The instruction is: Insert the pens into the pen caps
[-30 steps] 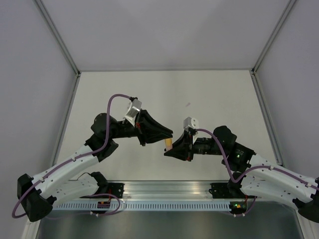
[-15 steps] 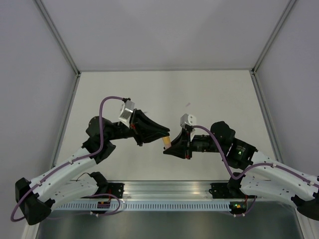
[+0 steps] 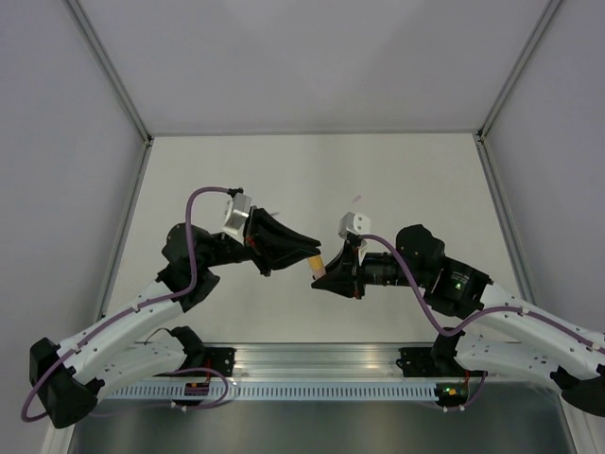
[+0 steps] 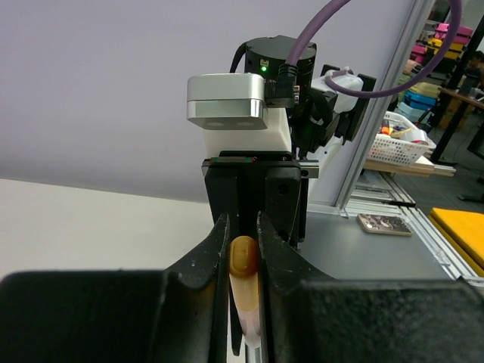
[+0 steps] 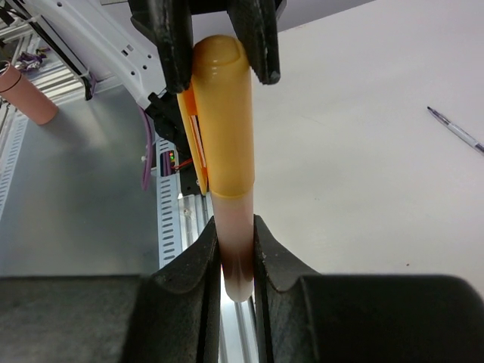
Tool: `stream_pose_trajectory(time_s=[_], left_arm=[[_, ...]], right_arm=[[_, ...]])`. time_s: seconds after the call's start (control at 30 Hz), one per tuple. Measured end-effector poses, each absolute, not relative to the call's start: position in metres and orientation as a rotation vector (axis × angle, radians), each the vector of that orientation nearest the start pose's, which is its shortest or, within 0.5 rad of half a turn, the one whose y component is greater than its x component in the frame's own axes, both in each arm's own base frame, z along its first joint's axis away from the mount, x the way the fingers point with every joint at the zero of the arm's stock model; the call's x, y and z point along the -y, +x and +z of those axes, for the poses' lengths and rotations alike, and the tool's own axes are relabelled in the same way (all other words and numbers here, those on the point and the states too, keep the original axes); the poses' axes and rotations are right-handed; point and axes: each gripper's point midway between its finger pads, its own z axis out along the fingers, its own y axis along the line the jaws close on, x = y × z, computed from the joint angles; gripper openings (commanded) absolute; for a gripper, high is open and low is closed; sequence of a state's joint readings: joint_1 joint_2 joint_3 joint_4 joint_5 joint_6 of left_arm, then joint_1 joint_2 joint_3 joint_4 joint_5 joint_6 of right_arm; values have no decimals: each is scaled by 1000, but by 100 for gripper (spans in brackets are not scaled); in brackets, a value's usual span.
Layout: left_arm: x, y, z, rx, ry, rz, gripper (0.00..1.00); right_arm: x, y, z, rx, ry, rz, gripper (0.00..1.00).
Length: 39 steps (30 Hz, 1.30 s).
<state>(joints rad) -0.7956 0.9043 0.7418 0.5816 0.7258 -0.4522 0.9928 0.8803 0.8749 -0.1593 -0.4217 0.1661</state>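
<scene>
surface: matt white tabletop (image 3: 397,180) | enclosure: plain pale grey wall panels (image 3: 312,57) on three sides, slim aluminium corner posts (image 3: 109,71) between them | near edge: slotted aluminium rail (image 3: 321,359) | left-wrist background: white mesh basket (image 4: 408,140) of small items, flat yellow slab (image 4: 461,231) | right-wrist view, upper left: dull pink cylinder (image 5: 26,94)

You get soft, even light from above in the top view: the worktop (image 3: 397,170) reads bright and pale, with only faint, diffuse shadows under the arms (image 3: 123,326) and no hard glare. From the left wrist, the black fingers (image 4: 200,265) of the left end effector (image 4: 242,227) are dark, nearly featureless masses. From the right wrist, the yellow-orange cap (image 5: 221,113) carries a gentle highlight on its rounded end, while the right end effector (image 5: 236,227) and the pink marker (image 5: 236,257) nearest the lens look soft.
</scene>
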Motion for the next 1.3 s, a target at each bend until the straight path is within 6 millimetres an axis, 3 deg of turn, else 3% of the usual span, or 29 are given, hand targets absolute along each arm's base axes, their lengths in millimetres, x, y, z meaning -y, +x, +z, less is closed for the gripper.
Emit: stream_pose_trajectory(time_s=[0.63, 0.67, 0.7, 0.77, 0.8, 0.93, 1.0, 1.03, 1.07, 1.13, 1.17, 1.23, 1.3], left_arm=[[304, 129, 389, -1010, 847, -1424, 2], [304, 130, 391, -1008, 843, -1422, 4], [304, 130, 394, -1005, 837, -1420, 17], [301, 131, 403, -1012, 815, -1415, 25], [299, 131, 407, -1019, 801, -1411, 35], [296, 131, 427, -1132, 772, -1399, 36], [296, 136, 448, -1182, 746, -1373, 39], [294, 139, 462, -1186, 732, -1352, 43], [292, 142, 476, -1196, 713, -1327, 56], [284, 148, 499, -1187, 674, -1273, 71], [279, 151, 507, -1183, 650, -1245, 84], [270, 156, 506, -1201, 609, -1194, 91], [265, 162, 487, -1249, 573, -1155, 98]], right_arm=[[-305, 120, 304, -1628, -1027, 1107, 0], [-306, 121, 305, -1627, -1027, 1108, 0], [-307, 121, 307, -1625, -1027, 1111, 0], [-310, 120, 312, -1615, -1030, 1127, 0], [-313, 121, 316, -1597, -1029, 1139, 0], [-322, 128, 348, -1455, -970, 1180, 0], [-321, 132, 360, -1385, -923, 1190, 0], [-318, 133, 358, -1372, -907, 1191, 0], [-317, 134, 351, -1375, -891, 1189, 0], [-315, 136, 328, -1421, -872, 1179, 0], [-315, 139, 313, -1460, -861, 1171, 0], [-317, 147, 279, -1571, -835, 1142, 0], [-321, 159, 246, -1692, -790, 1107, 0]])
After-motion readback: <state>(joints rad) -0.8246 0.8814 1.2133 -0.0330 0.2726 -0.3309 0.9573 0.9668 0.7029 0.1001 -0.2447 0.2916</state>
